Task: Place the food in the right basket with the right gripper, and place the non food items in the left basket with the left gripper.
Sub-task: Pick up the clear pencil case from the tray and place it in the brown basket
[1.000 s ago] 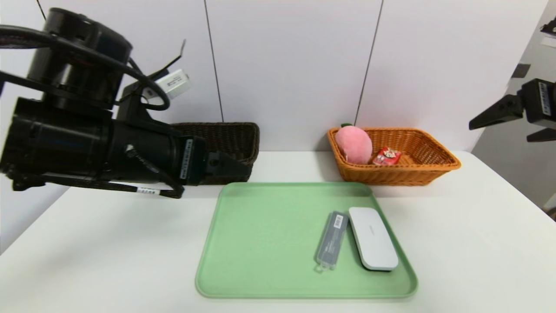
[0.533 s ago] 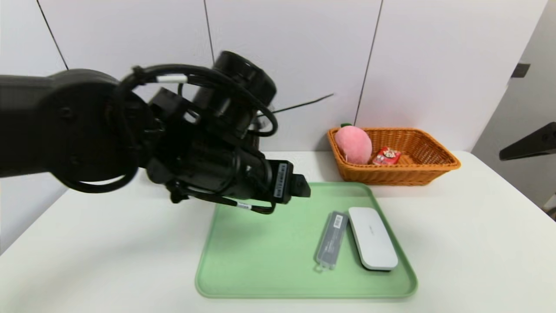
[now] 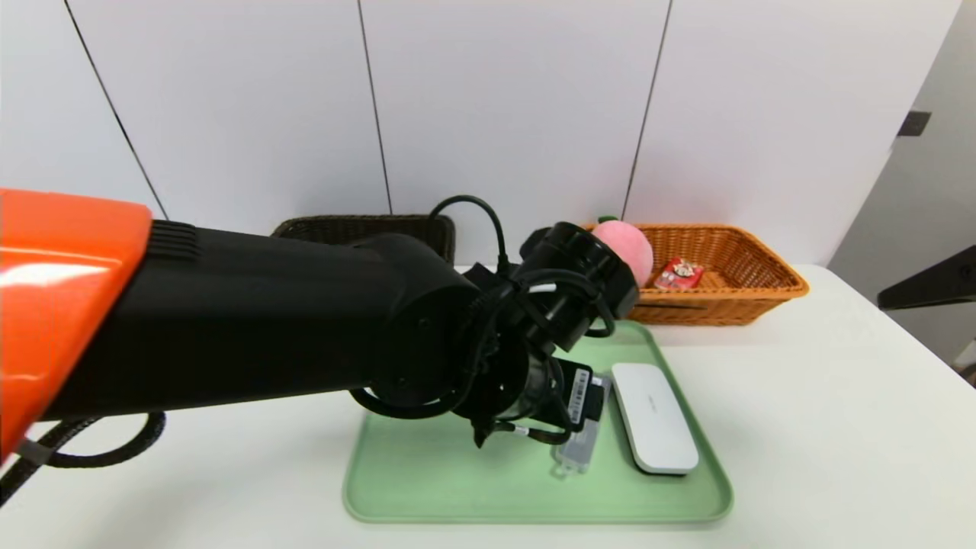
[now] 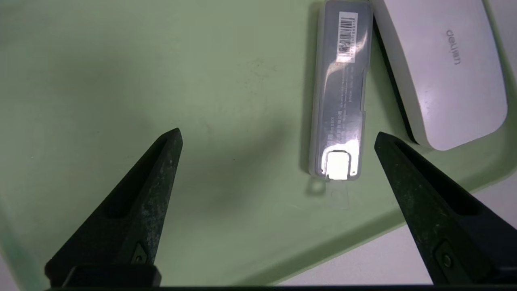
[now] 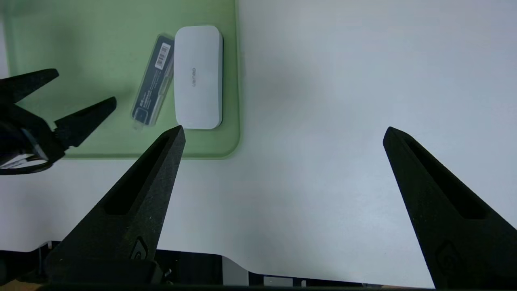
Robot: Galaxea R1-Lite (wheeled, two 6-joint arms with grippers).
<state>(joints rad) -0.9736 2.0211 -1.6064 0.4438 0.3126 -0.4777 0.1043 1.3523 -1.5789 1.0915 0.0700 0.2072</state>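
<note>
My left gripper [image 4: 278,133] hangs open just above the green tray [image 4: 121,81], with nothing between its fingers. The grey transparent case [image 4: 341,93] lies on the tray close to one fingertip, its near end level with the tips. The white oblong case [image 4: 444,72] lies right beside it. In the head view my left arm covers part of the grey case [image 3: 577,451]. The pink peach [image 3: 631,248] and red carton [image 3: 679,273] sit in the orange right basket [image 3: 762,293]. The dark left basket [image 3: 358,227] shows behind the arm. My right gripper [image 5: 283,129] stands open over bare table.
The white table [image 3: 801,427] extends right of the tray and in front of it. The table's front edge [image 5: 282,266] shows below my right gripper. A white panelled wall stands behind both baskets.
My left arm has swung from over the dark basket to the right and down, and now hovers over the tray by the grey case. The right gripper has dropped slightly at the right edge.
</note>
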